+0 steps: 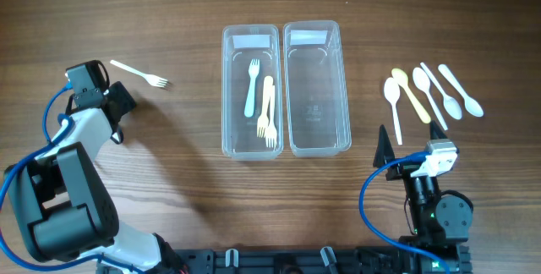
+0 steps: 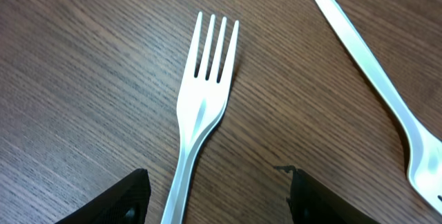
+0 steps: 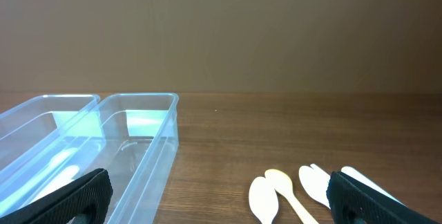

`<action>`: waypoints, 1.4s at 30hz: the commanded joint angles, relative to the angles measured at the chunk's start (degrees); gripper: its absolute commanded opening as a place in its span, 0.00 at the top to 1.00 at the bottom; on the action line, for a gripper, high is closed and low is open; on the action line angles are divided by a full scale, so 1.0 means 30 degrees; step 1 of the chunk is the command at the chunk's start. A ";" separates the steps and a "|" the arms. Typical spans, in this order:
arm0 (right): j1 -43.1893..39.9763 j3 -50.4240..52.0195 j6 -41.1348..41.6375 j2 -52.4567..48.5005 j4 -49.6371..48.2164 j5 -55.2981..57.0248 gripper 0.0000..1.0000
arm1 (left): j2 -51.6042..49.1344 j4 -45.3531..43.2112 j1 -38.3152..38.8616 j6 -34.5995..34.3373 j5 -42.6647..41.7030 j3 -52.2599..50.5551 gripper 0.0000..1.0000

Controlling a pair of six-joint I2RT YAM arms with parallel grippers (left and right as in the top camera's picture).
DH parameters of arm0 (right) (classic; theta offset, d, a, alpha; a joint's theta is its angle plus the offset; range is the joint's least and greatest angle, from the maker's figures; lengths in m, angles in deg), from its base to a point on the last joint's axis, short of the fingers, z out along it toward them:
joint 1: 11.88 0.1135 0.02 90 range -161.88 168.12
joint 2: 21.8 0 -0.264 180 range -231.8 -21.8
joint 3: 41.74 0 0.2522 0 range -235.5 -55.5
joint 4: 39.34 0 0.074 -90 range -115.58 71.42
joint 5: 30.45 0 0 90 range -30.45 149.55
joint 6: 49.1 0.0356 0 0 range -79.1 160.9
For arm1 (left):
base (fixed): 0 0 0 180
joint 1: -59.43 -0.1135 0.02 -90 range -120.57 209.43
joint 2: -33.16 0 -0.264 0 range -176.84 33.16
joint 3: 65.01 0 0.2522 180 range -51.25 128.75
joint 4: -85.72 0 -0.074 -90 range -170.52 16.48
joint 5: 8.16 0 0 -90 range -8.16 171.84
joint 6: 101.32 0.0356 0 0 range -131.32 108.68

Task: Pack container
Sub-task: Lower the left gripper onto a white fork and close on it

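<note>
Fork (image 2: 204, 99) lies, apparently untouched, inside the downturned, open left gripper (image 2: 215, 182); right gripper (image 3: 217, 186) gapes wide.

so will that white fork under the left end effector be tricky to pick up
Probably light: the fork looks like thin plastic, so a nudge could slide it on the smooth table. It lies flat, so it likely won't roll but gives little edge to grip. The slim handle may flex somewhat.

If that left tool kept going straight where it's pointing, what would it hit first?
Probably the fork, whose handle runs between the left tool's open fingers. Depth is unclear, so the fingers may touch the table either side of it.
</note>
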State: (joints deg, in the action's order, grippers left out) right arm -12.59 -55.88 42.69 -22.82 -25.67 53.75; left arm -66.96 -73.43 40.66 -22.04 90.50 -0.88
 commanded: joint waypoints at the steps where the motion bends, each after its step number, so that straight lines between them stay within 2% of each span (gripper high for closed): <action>1: -0.0036 0.0029 -0.0087 0.0015 -0.0109 -0.0080 0.00 | -0.0401 -0.0321 -0.0131 0.0510 -0.0240 -0.0073 0.34; 10: -0.0036 0.0029 -0.0087 0.0015 -0.0109 -0.0080 0.00 | -0.1370 -0.0874 -0.0306 0.0510 -0.0255 -0.0073 0.33; 25: -0.0036 0.0029 -0.0095 0.0015 -0.0117 -0.0080 0.00 | -0.1821 -0.1421 -0.0954 0.0510 -0.1384 -0.0073 0.38; 28: -0.0036 0.0029 -0.0095 0.0015 -0.0117 -0.0080 0.00 | -0.1821 -0.1588 -0.0954 0.0517 -0.1909 -0.0073 0.45; 32: -0.0036 0.0029 -0.0087 0.0015 -0.0117 -0.0080 0.00 | -0.1843 -0.1596 -0.0969 0.0517 -0.1894 -0.0073 0.47; 36: -0.0036 0.0029 -0.0095 0.0015 -0.0109 -0.0080 0.00 | -0.1880 -0.1552 -0.0969 0.0517 -0.1967 -0.0073 0.63; 40: -0.0036 0.0029 -0.0095 0.0015 -0.0109 -0.0080 0.00 | -0.1880 -0.1515 -0.0969 0.0517 -0.1960 -0.0073 0.65; 42: -0.0036 0.0029 -0.0095 0.0015 -0.0109 -0.0080 0.00 | -0.1880 -0.1515 -0.0969 0.0517 -0.1953 -0.0073 0.72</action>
State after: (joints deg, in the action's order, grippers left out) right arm -12.59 -55.88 42.69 -22.82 -25.67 53.75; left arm -71.26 -78.02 38.02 -20.83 85.94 -0.90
